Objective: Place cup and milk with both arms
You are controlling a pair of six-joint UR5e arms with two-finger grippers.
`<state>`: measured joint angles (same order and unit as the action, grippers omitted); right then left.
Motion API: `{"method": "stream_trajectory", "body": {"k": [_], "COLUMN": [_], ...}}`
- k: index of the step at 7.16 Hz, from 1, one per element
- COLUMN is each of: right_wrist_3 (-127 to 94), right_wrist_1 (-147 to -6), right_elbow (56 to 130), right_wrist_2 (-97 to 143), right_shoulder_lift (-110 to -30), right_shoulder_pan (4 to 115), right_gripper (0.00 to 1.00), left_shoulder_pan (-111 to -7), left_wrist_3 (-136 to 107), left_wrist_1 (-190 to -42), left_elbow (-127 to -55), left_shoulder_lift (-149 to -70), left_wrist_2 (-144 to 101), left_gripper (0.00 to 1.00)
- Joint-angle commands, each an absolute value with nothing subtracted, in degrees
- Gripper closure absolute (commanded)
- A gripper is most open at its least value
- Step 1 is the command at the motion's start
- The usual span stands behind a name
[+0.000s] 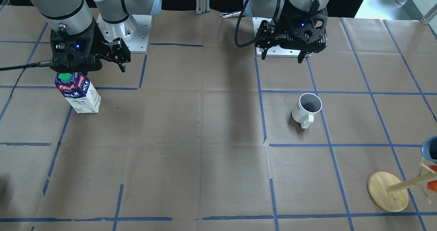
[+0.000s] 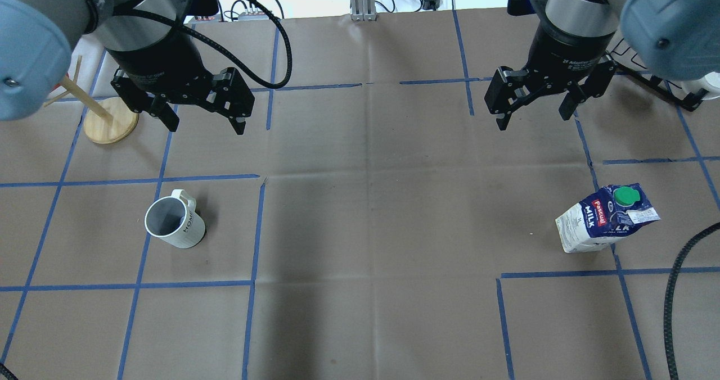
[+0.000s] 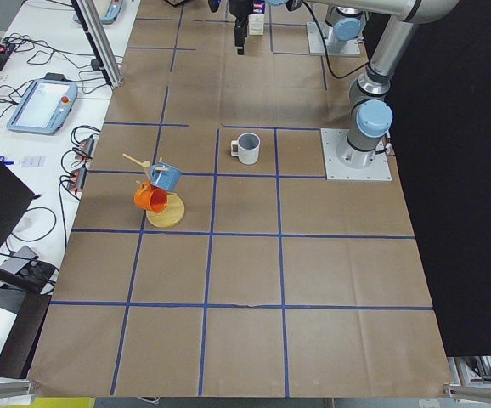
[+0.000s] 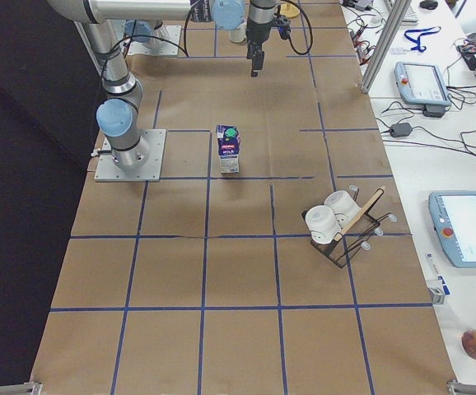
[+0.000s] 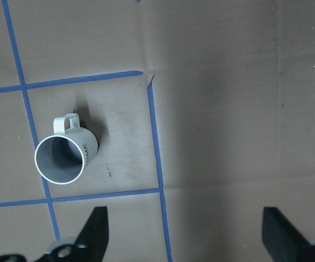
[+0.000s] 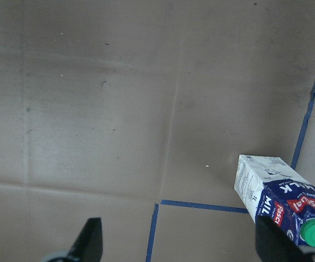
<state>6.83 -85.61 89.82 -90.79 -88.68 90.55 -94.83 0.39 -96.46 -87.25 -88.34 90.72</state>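
Hanging empty with fingers spread, two grippers, left (image 2: pixel 206 126) and right (image 2: pixel 532 118), hover, the left on the same side as the wooden stand (image 2: pixel 111 120), one upright cup (image 2: pixel 174 225) robot-ward of it, one milk carton (image 2: pixel 604 218) well across, the side view alone plainly showing one blue mug (image 3: pixel 166 177) and one orange mug (image 3: pixel 149 199) hung there.

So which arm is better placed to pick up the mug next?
Left. The open left gripper hangs on the same side as the white mug, which shows in its wrist view. The right gripper, also open, hangs far across, nearer the milk carton.
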Motion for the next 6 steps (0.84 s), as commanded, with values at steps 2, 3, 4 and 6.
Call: {"method": "stream_trajectory", "body": {"k": [2,3,4,6], "right_wrist_3": [6.8,6.8,6.8,6.8], "right_wrist_1": [-85.6,-85.6,-85.6,-85.6], "right_elbow": [89.8,89.8,89.8,89.7], "right_wrist_2": [-90.8,-90.8,-90.8,-90.8], "right_shoulder_lift": [-88.7,-88.7,-88.7,-88.7], "right_shoulder_pan": [90.5,90.5,90.6,90.6], "right_gripper": [0.00,0.00,0.00,0.00], "left_shoulder_pan": [-94.7,-94.7,-94.8,-93.4], "left_wrist_3": [0.2,-0.1,0.2,1.4], "left_wrist_1": [-96.1,-96.1,-96.2,-93.2], "left_elbow": [-87.3,-87.2,-87.7,-95.0], "left_shoulder_lift": [-87.7,-86.5,-86.5,-85.0], "left_wrist_2": [91.0,91.1,91.1,90.8], "left_gripper": [0.00,0.00,0.00,0.00]}}
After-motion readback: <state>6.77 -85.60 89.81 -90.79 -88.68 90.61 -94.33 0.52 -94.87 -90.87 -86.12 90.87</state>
